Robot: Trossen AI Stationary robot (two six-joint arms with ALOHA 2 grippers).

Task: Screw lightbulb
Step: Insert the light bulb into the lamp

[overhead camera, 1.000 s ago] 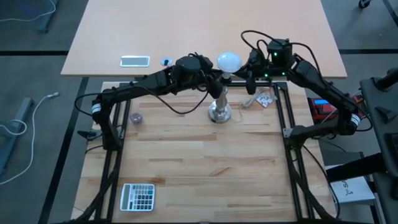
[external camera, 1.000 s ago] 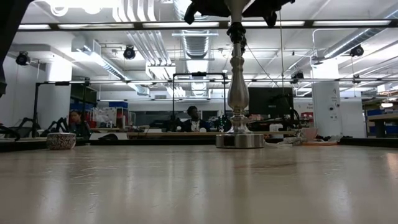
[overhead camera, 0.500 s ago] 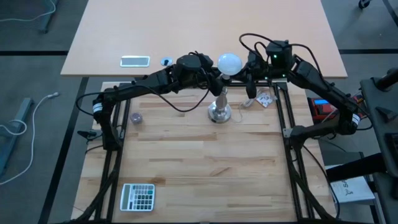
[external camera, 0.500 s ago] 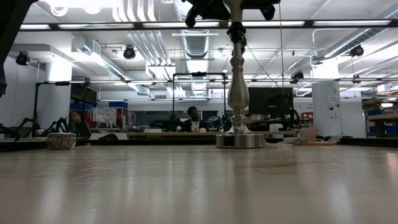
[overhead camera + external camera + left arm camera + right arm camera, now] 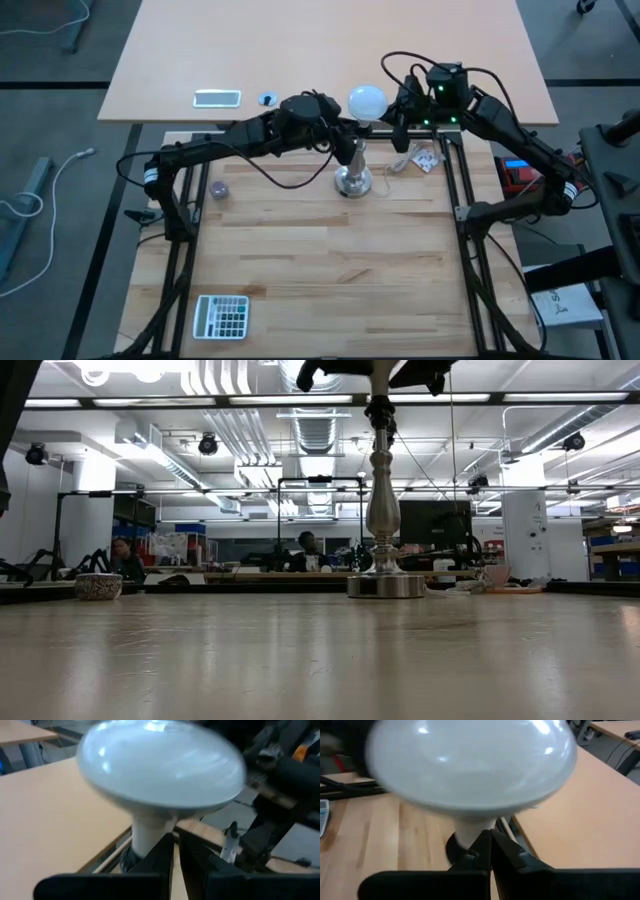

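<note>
The white lightbulb sits upright on top of the silver stand, whose round base rests on the wooden table toward its far edge. In the low view only the stand's stem and base show, under the dark grippers. My left gripper reaches in level from the table's left, shut, its tips at the bulb's pale neck below the globe. My right gripper reaches in from the right, shut, its tips at the same neck. My left gripper lies with its shut fingertips against the lower end of the bulb's neck, nearly level from the table's left. The bulb stays upright on the stand. My right gripper lies with its shut fingertips against the lower end of the neck, from the table's right, slanting slightly down.
A calculator lies at the near left and a small bowl at the left. A white packet and a thin cord lie right of the stand. A flat device lies on the far table. People sit in the room beyond.
My right gripper has rolled a little at the wrist while staying beside the bulb's neck. The bulb and the stand stand where they did.
</note>
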